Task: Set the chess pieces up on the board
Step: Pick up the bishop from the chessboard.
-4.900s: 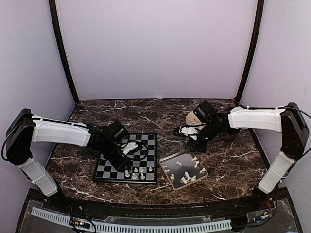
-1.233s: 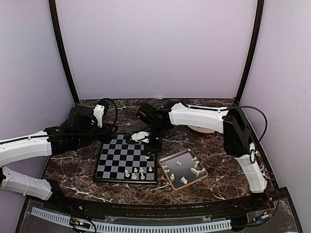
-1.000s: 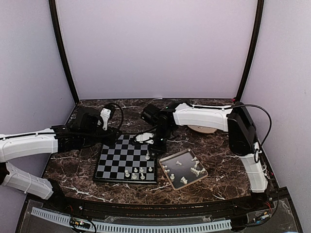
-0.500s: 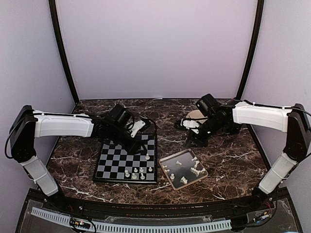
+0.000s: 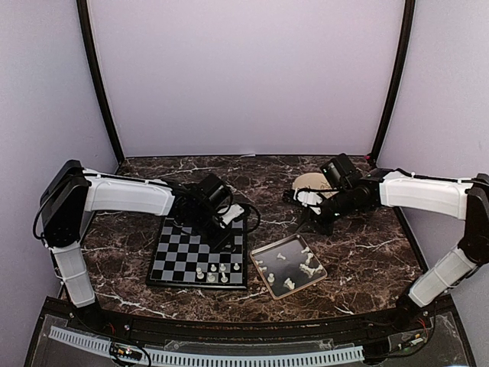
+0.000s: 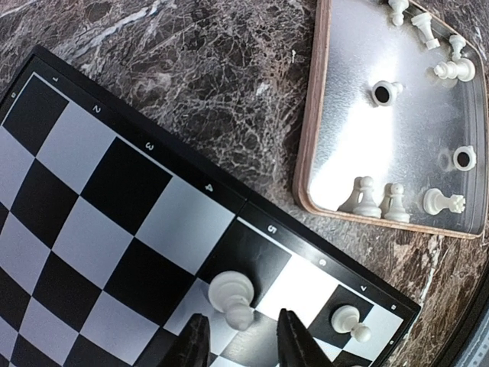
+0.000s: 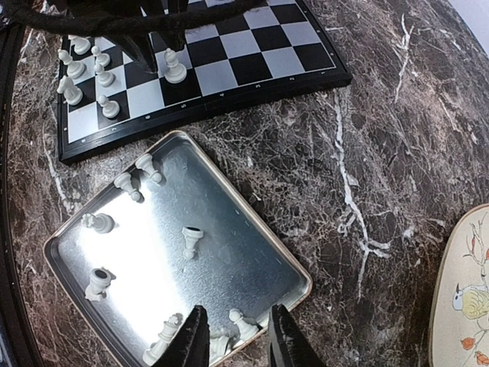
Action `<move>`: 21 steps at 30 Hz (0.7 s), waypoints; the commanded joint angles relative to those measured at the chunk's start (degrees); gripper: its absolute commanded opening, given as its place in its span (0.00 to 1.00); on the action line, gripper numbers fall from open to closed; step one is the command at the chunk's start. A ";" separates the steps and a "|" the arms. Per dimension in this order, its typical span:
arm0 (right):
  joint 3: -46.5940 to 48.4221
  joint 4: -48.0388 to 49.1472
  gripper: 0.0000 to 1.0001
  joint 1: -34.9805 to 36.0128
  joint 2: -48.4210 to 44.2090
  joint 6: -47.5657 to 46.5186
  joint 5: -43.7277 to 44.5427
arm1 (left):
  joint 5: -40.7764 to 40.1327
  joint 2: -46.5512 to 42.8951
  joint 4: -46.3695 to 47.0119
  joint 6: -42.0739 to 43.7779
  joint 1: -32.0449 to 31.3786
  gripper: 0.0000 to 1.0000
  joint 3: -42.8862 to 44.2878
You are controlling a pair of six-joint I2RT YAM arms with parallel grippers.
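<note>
Left fingers (image 6: 197, 348) part-open, straddling upright white pawn (image 6: 231, 297) on chessboard (image 6: 114, 191), no contact. Right fingers (image 7: 191, 340) part-open, empty, above metal tray (image 7: 229, 267) of loose pieces (image 7: 191, 241).

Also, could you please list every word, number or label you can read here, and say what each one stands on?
"2": white digit on the black border of the board, left wrist view.
"3": same border.
"4": same border.
"5": same border.
The other marks along that border are too blurred to read, and those in the right wrist view are too small.
The tray carries no text; the plate shows only a bird drawing.
</note>
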 commanded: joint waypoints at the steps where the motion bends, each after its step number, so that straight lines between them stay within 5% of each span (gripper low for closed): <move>1: -1.20 2.28 0.28 -0.46 -1.23 0.10 -1.05 | -1.45 -0.10 -1.94 -0.16 0.08 0.30 1.51; 21: 0.05 1.16 0.27 -0.42 0.39 0.15 -2.10 | -0.31 1.23 1.88 -0.35 0.08 0.14 2.59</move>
